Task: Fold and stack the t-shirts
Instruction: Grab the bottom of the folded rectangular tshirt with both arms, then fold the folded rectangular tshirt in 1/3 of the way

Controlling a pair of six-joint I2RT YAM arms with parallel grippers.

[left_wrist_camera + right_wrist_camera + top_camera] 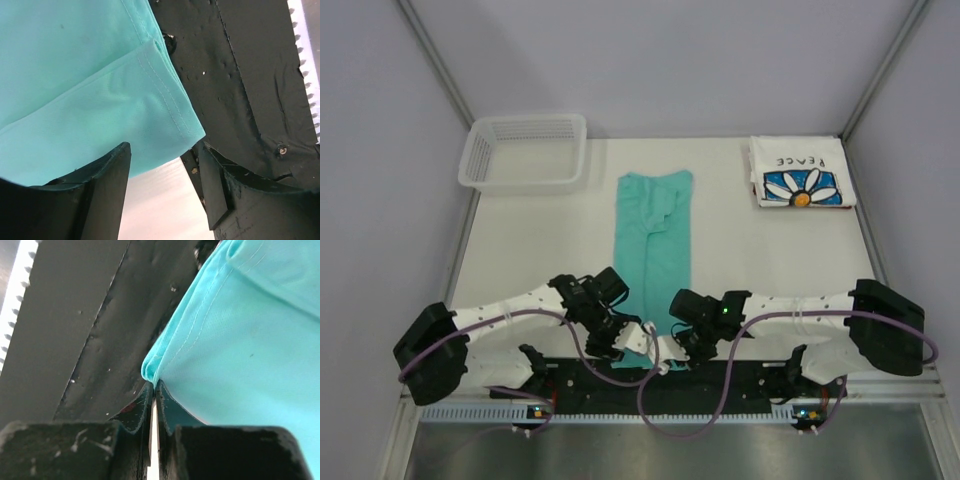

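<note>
Pale lilac walls point(670, 60) enclose a white table point(540, 240) framed by grey metal posts point(431, 55)

Arms are white shells with black joint housings: my left arm point(510, 318), my right arm point(800, 305), each with a big black block partway along and purple cables point(672, 434) looping off (green LED point(725, 310) lit on the right wrist). My left gripper point(164, 147) and right gripper point(154, 386): matte black fingers, scuffed and scratched.

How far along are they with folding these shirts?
Done: the white daisy shirt lies folded at the far right corner. In hand: the teal shirt is a long strip; the right gripper pinches its near hem, the left gripper is open at that hem. Left: folding it shorter and stacking the two.
</note>
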